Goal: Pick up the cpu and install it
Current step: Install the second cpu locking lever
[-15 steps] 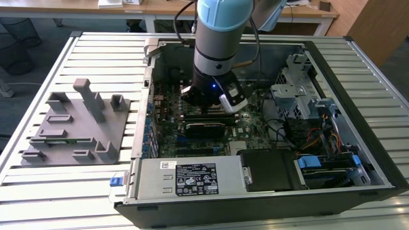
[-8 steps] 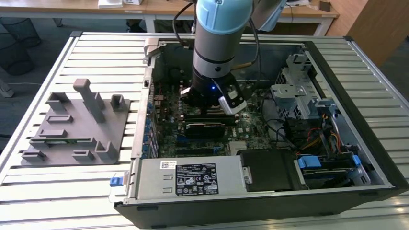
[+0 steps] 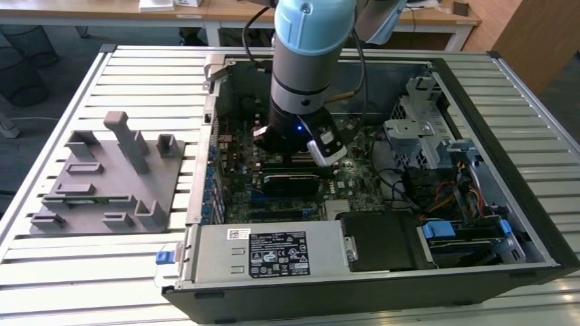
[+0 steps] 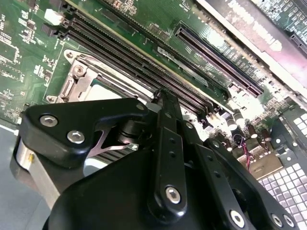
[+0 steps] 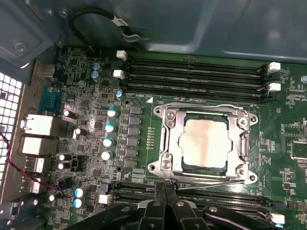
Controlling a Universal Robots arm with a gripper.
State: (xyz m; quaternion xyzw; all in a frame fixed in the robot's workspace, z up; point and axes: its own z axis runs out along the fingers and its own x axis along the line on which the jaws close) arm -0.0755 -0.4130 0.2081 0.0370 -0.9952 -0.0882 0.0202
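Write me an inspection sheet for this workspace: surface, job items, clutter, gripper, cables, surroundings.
Surface: slatted metal table, carrying an open computer case and a grey fixture block.
Job's things: cpu lies flat in the socket frame on the motherboard.
Clutter: nothing seen loose on the board.
Grippers: gripper hangs inside the case just beside the socket; fingers together, holding nothing.
Cables: black cable loops at the case wall; coloured wires by the drive bays.
Surroundings: wooden desks behind the table.
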